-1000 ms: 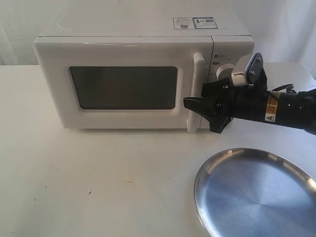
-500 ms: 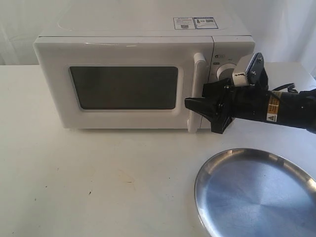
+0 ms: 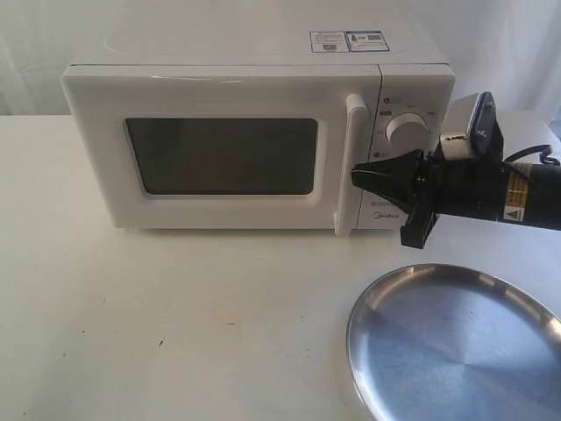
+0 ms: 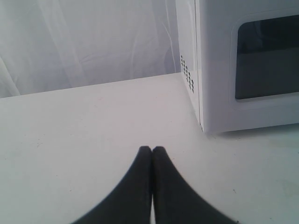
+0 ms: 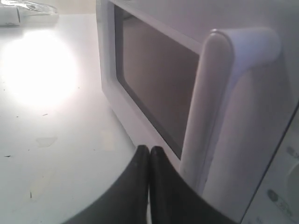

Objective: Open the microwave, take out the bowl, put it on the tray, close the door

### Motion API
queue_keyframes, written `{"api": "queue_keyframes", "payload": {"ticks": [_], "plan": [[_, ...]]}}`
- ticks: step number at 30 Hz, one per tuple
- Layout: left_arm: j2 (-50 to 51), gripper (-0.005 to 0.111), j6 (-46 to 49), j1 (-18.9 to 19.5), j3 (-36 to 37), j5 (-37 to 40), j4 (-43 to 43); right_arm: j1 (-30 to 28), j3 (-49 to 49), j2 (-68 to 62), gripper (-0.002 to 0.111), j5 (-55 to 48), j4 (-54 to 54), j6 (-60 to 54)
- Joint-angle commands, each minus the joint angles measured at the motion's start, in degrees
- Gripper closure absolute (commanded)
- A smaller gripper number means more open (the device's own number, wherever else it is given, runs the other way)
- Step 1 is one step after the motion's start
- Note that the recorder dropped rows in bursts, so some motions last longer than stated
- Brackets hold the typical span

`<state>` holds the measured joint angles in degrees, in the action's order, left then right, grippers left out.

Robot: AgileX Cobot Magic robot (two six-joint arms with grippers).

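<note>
Opening step: door [image 3: 219, 156] shut, bowl unseen, presumably inside. Right gripper [image 3: 356, 175] sits just beside the handle [image 3: 354, 127], jaws pressed together on nothing — next it must hook behind it and pull.

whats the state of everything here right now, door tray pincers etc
white boxy microwave: standing on the table
white front door with dark window: shut
round silver metal tray: empty, flat on the table
right pincer: shut, holding nothing, tips beside the white bar handle
left pincer: shut, holding nothing, over the table
</note>
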<state>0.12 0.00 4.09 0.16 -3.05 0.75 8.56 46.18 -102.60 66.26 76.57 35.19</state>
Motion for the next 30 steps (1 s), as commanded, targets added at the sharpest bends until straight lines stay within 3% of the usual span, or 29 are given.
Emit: {"api": "queue_keyframes", "payload": {"ticks": [1,4,8,10,14,21,30], "plan": [[-0.12,0.107,0.00,-0.12,-0.16,0.05,-0.35,-0.33,-0.35,0.02,0.108,-2.71,-1.38,1.21],[-0.12,0.107,0.00,-0.12,-0.16,0.05,-0.35,-0.58,-0.35,0.02,0.102,-4.27,-1.38,3.17],[-0.12,0.107,0.00,-0.12,-0.16,0.05,-0.35,-0.69,-1.51,0.81,0.075,-4.48,-2.06,6.67],[-0.12,0.107,0.00,-0.12,-0.16,0.05,-0.35,-0.69,-2.58,1.17,0.067,-5.19,-4.89,6.67],[-0.12,0.107,0.00,-0.12,-0.16,0.05,-0.35,0.95,-4.86,1.17,0.066,-7.07,-12.52,2.88],[-0.12,0.107,0.00,-0.12,-0.16,0.05,-0.35,4.53,-4.64,1.17,0.066,-8.55,-15.59,-2.53],[-0.12,0.107,0.00,-0.12,-0.16,0.05,-0.35,5.15,-3.32,1.17,0.066,-9.41,-18.26,-4.20]]}}
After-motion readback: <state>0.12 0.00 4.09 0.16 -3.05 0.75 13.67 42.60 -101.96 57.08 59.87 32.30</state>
